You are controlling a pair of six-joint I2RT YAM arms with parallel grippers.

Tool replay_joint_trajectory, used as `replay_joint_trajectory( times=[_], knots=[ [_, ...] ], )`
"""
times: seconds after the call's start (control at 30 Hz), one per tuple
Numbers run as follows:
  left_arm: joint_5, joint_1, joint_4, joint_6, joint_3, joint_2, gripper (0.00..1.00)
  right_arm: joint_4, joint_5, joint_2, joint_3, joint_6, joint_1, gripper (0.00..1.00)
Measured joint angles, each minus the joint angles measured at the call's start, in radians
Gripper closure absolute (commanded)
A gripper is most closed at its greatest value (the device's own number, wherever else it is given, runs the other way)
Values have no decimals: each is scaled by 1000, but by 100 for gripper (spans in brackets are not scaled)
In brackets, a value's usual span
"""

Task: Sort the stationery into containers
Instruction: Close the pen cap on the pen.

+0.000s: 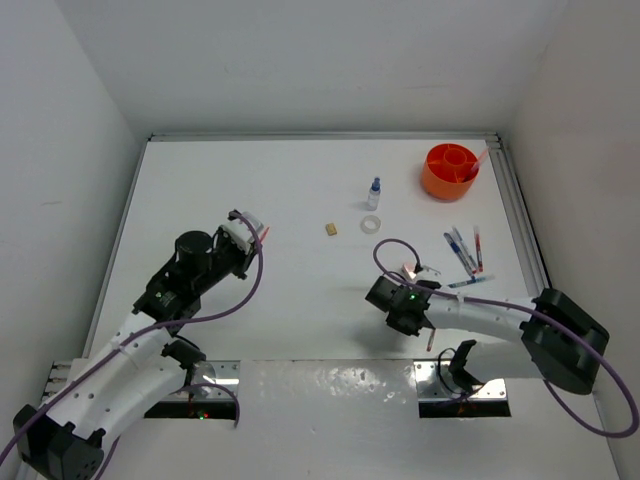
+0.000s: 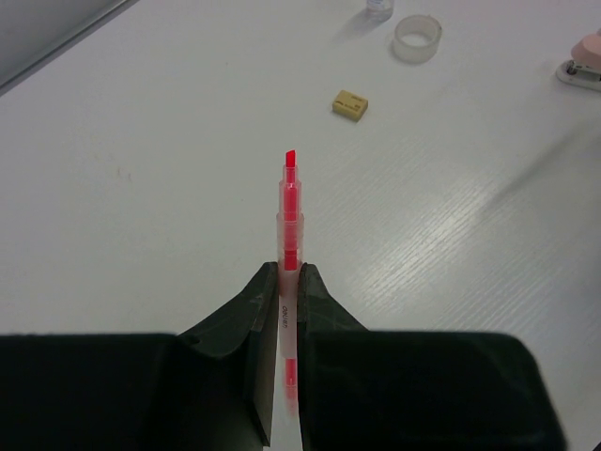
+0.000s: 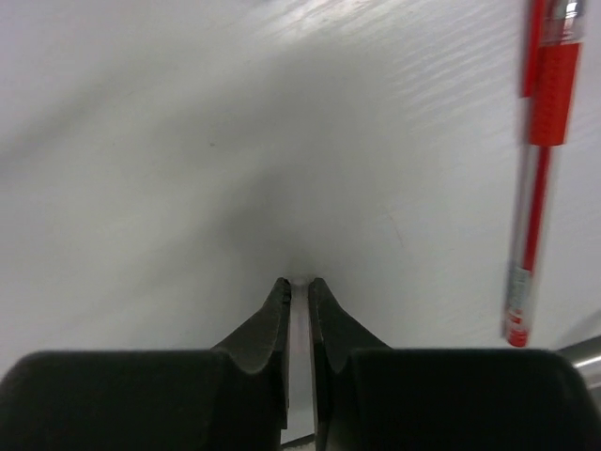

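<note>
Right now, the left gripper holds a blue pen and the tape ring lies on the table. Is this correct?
The colour is wrong: the left gripper holds a pink pen, as the left wrist view shows. The tape ring lies on the table.

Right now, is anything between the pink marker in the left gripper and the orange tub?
Yes, low items: the small bottle sits about on the line from the pink marker to the orange tub, with the tape ring and eraser just beside it. Carried high, the marker would probably clear them.
</note>
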Motion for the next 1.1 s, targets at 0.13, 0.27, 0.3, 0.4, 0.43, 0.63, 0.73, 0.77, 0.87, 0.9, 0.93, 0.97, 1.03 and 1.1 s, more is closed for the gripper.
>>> replay_joint_trajectory(
  times=[0.13, 0.27, 0.3, 0.4, 0.43, 0.63, 0.73, 0.77, 0.87, 0.9, 0.93, 0.97, 1.03, 1.1],
  knots=[
    [0, 0, 0, 0, 0, 0, 100, 71, -10, -19, -27, 3, 0, 100],
    [12, 0, 0, -1, 0, -2, 100, 98, -9, -47, -34, -33, 0, 100],
    [18, 0, 0, -1, 0, -4, 100, 100, -6, -51, -30, -60, 0, 100],
    [64, 0, 0, -5, 0, -23, 100, 67, 5, -63, 20, -184, 0, 100],
    [84, 0, 0, -6, 0, -31, 100, 63, 16, -74, 61, -256, -4, 100],
    [206, 0, 16, -45, 3, -68, 100, 211, 35, -153, 464, -685, -90, 100],
    [259, 0, 30, -69, 21, -53, 100, 293, 8, -120, 678, -863, -136, 100],
    [275, 0, 38, -77, 36, -38, 100, 321, -2, -114, 726, -908, -148, 100],
    [335, 0, 97, -105, 106, 36, 100, 408, -60, -111, 808, -1024, -172, 100],
    [353, -2, 121, -111, 132, 67, 100, 442, -90, -111, 817, -1055, -180, 100],
    [368, -3, 146, -116, 162, 99, 100, 470, -116, -112, 818, -1081, -187, 100],
    [379, -11, 162, -121, 189, 132, 100, 492, -142, -113, 818, -1107, -193, 100],
    [392, -21, 201, -129, 242, 199, 100, 530, -192, -113, 816, -1146, -203, 100],
    [403, -31, 235, -135, 275, 256, 100, 564, -229, -119, 807, -1176, -211, 100]
  ],
)
